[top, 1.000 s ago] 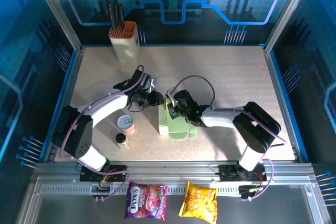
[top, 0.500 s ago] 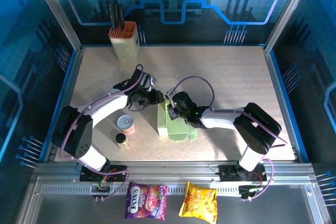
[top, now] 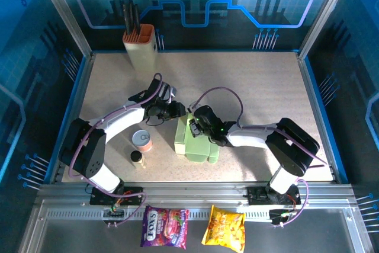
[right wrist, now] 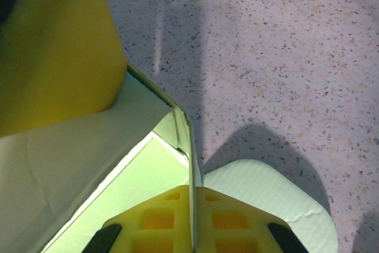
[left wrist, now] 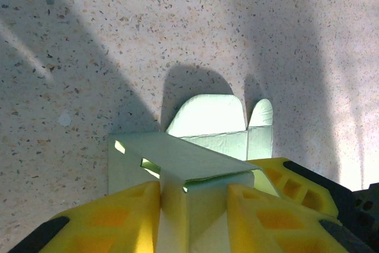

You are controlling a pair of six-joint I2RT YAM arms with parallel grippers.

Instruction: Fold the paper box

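Swung a little since a second ago, the box (top: 195, 141) now lies skewed, its near end carried leftward toward the can (top: 142, 140); the left fingers (top: 175, 112) and right fingers (top: 193, 125) have hardly shifted at its far end. Both arms meet there, just left of mid-bench (top: 260, 81); the left arm reaches in from the left, the right arm from the right.

From the left wrist, the left fingers (left wrist: 130, 217) are clenched on a folded panel of pale green card that fills the gap between them; two rounded flaps stick out above the bench beyond. From the right wrist, the right fingers (right wrist: 160, 224) are clenched on a thin upright wall of the box (its edge runs straight into the seam between them); another rounded flap sticks out above the bench to the right.

Left of the box stands the can, near it but apart; a small dark-capped bottle (top: 137, 157) stands just nearer than the can; the holder (top: 140, 48) stands at the far edge, well apart. The box's near edge stops short of the bench's near edge; bare bench runs wide to the right and toward the far edge. Off the bench, before the arm bases, lie a purple bag (top: 164, 227) and a yellow bag (top: 225, 227).
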